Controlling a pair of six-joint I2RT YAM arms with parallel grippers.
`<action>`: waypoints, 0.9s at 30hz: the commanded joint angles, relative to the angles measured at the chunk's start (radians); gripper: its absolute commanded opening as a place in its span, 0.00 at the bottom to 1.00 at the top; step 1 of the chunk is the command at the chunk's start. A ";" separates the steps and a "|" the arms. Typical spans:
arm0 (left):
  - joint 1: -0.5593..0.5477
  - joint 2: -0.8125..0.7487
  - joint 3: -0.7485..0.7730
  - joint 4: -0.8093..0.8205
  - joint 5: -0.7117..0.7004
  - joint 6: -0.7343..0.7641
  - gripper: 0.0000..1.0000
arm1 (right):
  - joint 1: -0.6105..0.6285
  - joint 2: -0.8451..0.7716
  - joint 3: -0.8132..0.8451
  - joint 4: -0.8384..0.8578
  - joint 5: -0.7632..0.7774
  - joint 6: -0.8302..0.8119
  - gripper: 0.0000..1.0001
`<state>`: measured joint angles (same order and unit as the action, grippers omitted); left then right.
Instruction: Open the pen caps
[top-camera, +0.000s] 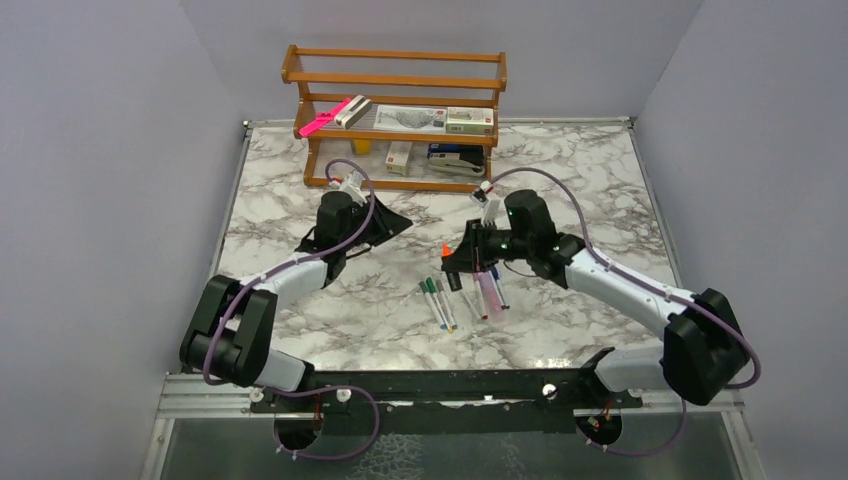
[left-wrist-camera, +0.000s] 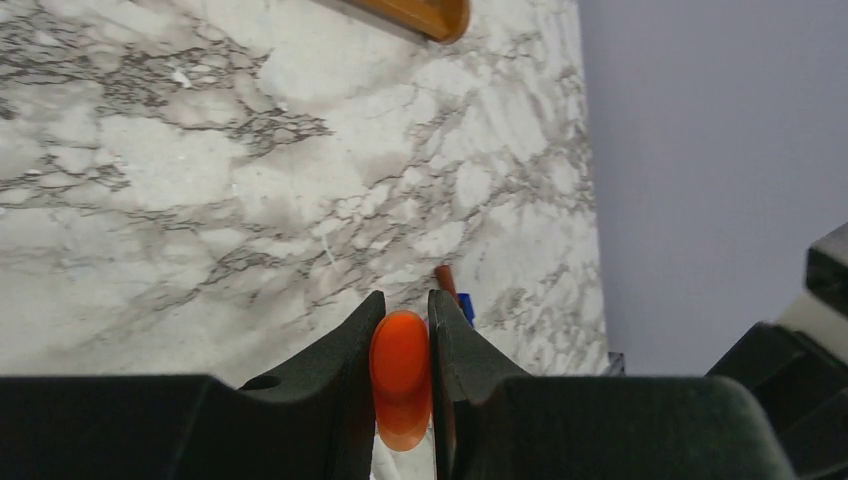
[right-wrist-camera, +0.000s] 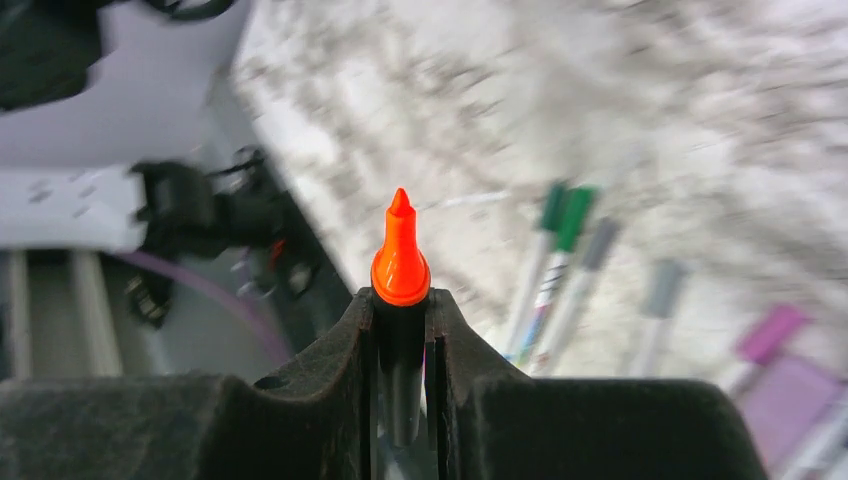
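Pen caps (right-wrist-camera: 572, 218) should feel light, stiff, slick: your left gripper (left-wrist-camera: 405, 305) pinches the orange cap (left-wrist-camera: 401, 380), your right gripper (right-wrist-camera: 400, 300) clamps the highlighter (right-wrist-camera: 400, 375) barrel; hold there.

soft even light; right wrist background blurred.

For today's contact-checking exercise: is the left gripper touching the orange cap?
Touching. The left wrist view shows the orange cap pinched in the left gripper, its jaws pressed against both sides with no gap.
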<state>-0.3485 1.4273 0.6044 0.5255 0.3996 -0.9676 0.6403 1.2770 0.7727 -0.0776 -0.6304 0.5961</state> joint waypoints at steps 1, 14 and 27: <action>0.007 0.022 0.105 -0.365 -0.112 0.213 0.06 | -0.070 0.137 0.138 -0.212 0.262 -0.171 0.01; 0.063 0.182 0.211 -0.555 -0.200 0.319 0.10 | -0.249 0.548 0.452 -0.285 0.521 -0.254 0.01; 0.075 0.259 0.278 -0.619 -0.237 0.372 0.16 | -0.397 0.556 0.451 -0.348 0.687 -0.307 0.01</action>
<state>-0.2802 1.6466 0.8330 -0.0547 0.1902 -0.6365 0.2413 1.8305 1.1954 -0.3824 -0.0303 0.3199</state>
